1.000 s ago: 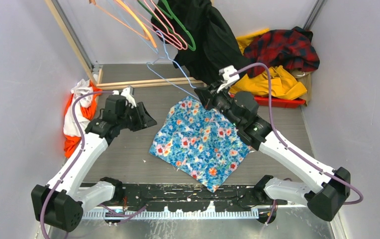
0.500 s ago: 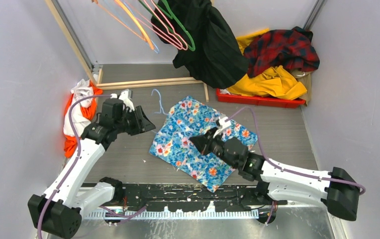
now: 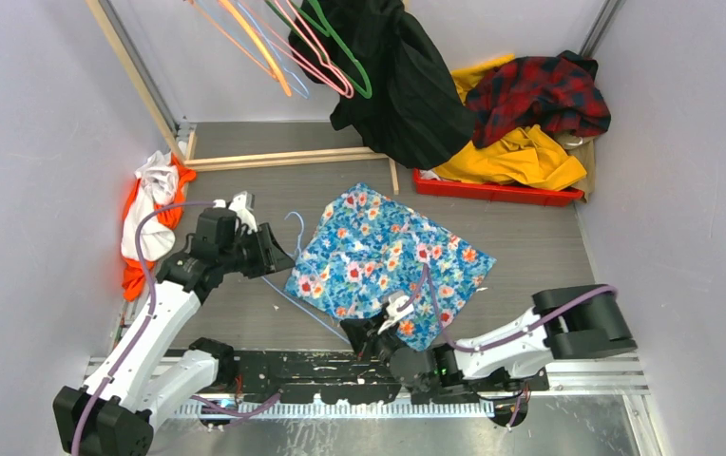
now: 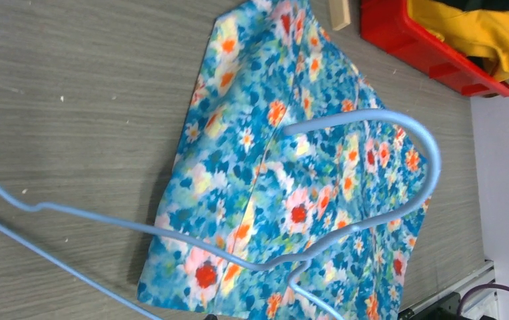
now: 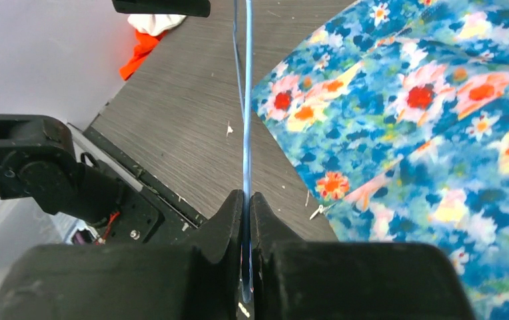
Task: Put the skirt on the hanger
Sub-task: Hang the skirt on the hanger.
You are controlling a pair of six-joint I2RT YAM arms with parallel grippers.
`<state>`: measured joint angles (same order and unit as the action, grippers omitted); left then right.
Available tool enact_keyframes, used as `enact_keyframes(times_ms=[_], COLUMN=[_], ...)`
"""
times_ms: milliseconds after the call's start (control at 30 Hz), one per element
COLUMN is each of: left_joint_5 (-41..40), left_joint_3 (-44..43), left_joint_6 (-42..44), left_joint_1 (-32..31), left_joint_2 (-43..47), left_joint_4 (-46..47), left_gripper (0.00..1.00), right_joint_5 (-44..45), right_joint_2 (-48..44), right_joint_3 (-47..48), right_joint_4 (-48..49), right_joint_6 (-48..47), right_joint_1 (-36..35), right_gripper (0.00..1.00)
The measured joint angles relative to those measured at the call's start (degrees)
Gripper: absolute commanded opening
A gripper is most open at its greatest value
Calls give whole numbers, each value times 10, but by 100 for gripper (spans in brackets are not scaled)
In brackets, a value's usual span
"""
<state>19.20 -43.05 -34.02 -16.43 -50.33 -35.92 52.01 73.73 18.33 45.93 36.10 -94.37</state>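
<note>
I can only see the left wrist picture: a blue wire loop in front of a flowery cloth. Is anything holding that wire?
Observer: Yes. The right wrist view shows the right fingers shut on the blue hanger, pinching its thin wire.
Operator: Is the cloth on it yet?
Observer: No. From above, the skirt lies spread on the table, with the hanger beside its left edge.
Operator: And the arm I'm looking through?
Observer: From above, the left fingers sit by the hanger's hook. They do not grip it.
</note>
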Motion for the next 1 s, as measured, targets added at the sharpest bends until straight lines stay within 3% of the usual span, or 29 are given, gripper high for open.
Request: enact_keyframes(times_ms=[133, 400, 800, 1000], left_joint_5=[1, -5, -79, -126], left_joint_3=[24, 41, 57, 62], left_joint_6=[0, -5, -16, -15], left_joint_1=[0, -15, -78, -78], left_joint_2=[1, -1, -97, -126], left_joint_4=[-1, -2, 18, 25], left_gripper=[37, 37, 40, 52], right_joint_5=[88, 185, 222, 239], right_joint_2=[58, 108, 159, 163], right_joint_3=[15, 25, 54, 48], right_joint_4=[22, 3, -52, -71], right_joint_6=[9, 47, 78, 91], right_joint_1=[-52, -91, -125, -138], right_gripper=[1, 1, 1, 1])
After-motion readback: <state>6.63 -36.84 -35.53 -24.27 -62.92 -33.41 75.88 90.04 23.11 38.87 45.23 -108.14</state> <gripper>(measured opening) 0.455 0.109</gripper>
